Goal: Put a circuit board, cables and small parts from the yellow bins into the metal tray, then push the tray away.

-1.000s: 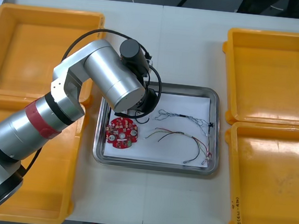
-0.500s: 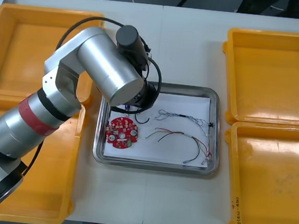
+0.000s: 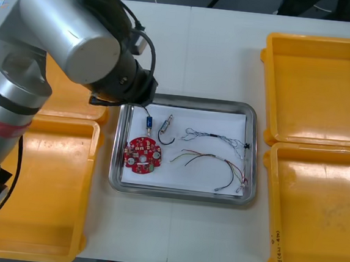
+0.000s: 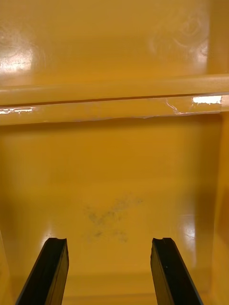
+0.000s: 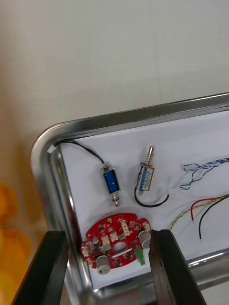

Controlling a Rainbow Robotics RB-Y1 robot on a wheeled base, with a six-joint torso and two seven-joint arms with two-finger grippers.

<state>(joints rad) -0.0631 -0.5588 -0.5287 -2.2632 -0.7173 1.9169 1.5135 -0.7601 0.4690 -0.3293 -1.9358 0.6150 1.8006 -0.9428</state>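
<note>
The metal tray [image 3: 253, 153] with a white inside lies at mid-table. In it rest a round red circuit board [image 3: 142, 156], a blue small metal part [image 3: 149, 122], a second small metal part [image 3: 166, 125], a blue and white cable [image 3: 214, 136] and a red and yellow cable [image 3: 221, 166]. My left gripper [image 5: 107, 233] hangs open above the tray's corner [image 5: 43, 147], beyond the circuit board [image 5: 117, 238], holding nothing. The two small metal parts [image 5: 110, 182] [image 5: 147, 175] lie just in front of its fingers. My right gripper [image 4: 109, 243] stands open over a bare yellow bin floor [image 4: 114, 181].
Two yellow bins [image 3: 22, 50] [image 3: 41, 193] stand left of the tray and two [image 3: 320, 88] [image 3: 314, 217] right of it. My left arm [image 3: 67, 29] rises high over the far left bin. Bare table lies beyond and in front of the tray.
My left arm has lifted and drawn back to the left, its gripper still over the tray's corner. Two small metal parts that it covered now lie in plain view in the tray.
</note>
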